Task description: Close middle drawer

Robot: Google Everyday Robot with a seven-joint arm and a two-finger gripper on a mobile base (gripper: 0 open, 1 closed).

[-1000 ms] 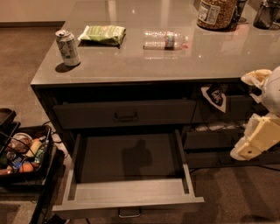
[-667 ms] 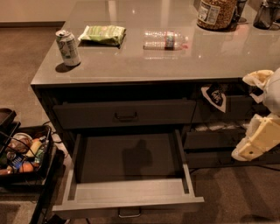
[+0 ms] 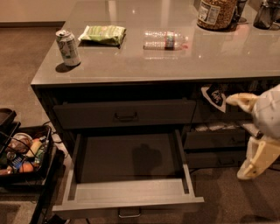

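**A:** The drawer (image 3: pixel 131 202) is wide open, low and centre, pulled well out of the cabinet. Its front is nearest us, with the small handle (image 3: pixel 130 213) right at the bottom edge.

**B:** Anything in it?

**A:** Nothing. Bare grey floor and walls, just a shadow across the middle.

**B:** And the tool?

**A:** The tool (image 3: pixel 258 151) hangs at the far right, beyond the drawer's right side and higher than its front. It touches nothing. It is open.

**B:** So the drawer lies left of the tool, and below it.

**A:** Exactly. The drawer's long axis runs left to right, and its slide runs away from us, into the cabinet. My read is that the tool needs to come left and down, get in front of the drawer front, then push straight in. A push near the handle looks safest, since one at the right corner might skew it on its rails.

**B:** What surrounds it?

**A:** The top drawer (image 3: pixel 124 114) just above is shut. On the bench (image 3: pixel 227 57) there is an upright can (image 3: pixel 68 47), a green bag (image 3: pixel 103 34), a bottle (image 3: pixel 165 40) on its side and a jar (image 3: pixel 216 12) at the back. Down on the left, a black crate (image 3: pixel 41 164) holds mixed small items that I can't make out.
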